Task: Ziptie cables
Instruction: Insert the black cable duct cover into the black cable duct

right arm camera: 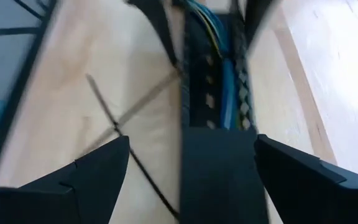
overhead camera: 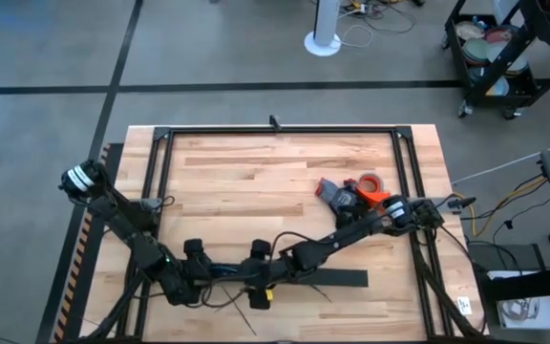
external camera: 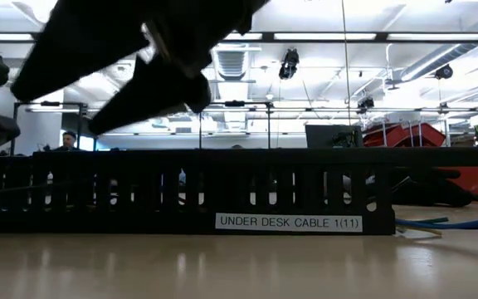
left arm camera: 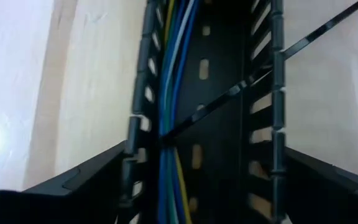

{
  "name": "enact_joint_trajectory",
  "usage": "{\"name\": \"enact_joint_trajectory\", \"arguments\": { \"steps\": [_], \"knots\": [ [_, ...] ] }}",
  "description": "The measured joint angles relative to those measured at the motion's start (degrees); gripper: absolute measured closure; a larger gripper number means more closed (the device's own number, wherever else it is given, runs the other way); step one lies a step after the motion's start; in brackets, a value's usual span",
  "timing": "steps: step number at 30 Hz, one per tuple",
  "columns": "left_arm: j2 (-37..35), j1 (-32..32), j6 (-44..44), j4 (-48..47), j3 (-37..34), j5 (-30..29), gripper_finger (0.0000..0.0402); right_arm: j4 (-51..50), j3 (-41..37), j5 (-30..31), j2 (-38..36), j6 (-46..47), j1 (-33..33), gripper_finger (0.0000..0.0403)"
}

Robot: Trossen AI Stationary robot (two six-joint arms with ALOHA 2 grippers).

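Both grippers, left (left arm camera: pixel 197 186) and right (right arm camera: pixel 191 171), straddle the duct (left arm camera: pixel 229 124) wide open (holding nothing) over cables (left arm camera: pixel 173 93); a ziptie (left arm camera: pixel 241 87) crosses toward two o'clock.

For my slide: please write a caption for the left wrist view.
Open left tool straddles black duct holding coloured cables; ziptie crosses it.

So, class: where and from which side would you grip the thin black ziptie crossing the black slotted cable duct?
Grip the thin black ziptie by its free tail outside the black slotted duct wall, coming from above; inside, blue and yellow cables crowd it.
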Motion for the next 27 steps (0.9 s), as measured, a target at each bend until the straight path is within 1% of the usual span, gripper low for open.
{"name": "enact_joint_trajectory", "arguments": {
  "steps": [4, 9, 12, 15, 19, 21, 24, 27],
  "knots": [
    [2.3, -0.2, -0.5, 0.9, 0.0, 0.6, 0.0095, -2.2, 0.0, 0.4, 0.6, 2.5, -1.1, 0.0091],
    [3.1, -0.3, -1.3, 1.4, 0.0, 1.1, 0.0153, -2.6, 0.0, 0.3, 1.1, 2.0, -1.8, 0.0116],
    [3.1, -0.3, -1.4, 1.3, 0.0, 1.1, 0.0173, -2.0, 0.0, -0.5, 1.8, 0.9, -1.8, 0.0127],
    [3.1, -0.3, -1.6, 1.4, -0.1, 1.3, 0.0175, -1.8, 0.0, -0.7, 1.9, 0.4, -1.6, 0.0132],
    [3.1, -0.3, -1.9, 1.6, -0.2, 1.4, 0.0155, -2.5, 0.0, -0.7, 2.3, -0.1, -1.6, 0.0126],
    [3.2, -0.3, -1.9, 1.7, -0.2, 1.4, 0.0153, -2.2, 0.0, -0.7, 2.3, -0.7, -1.6, 0.0119],
    [3.2, -0.5, -1.8, 1.9, -0.2, 1.5, 0.0162, -2.1, 0.0, -0.7, 2.2, -0.7, -1.8, 0.0109],
    [3.2, -0.5, -1.9, 1.9, -0.2, 1.5, 0.0173, -2.1, 0.0, -0.7, 2.2, -0.6, -1.8, 0.0113]
  ]
}}
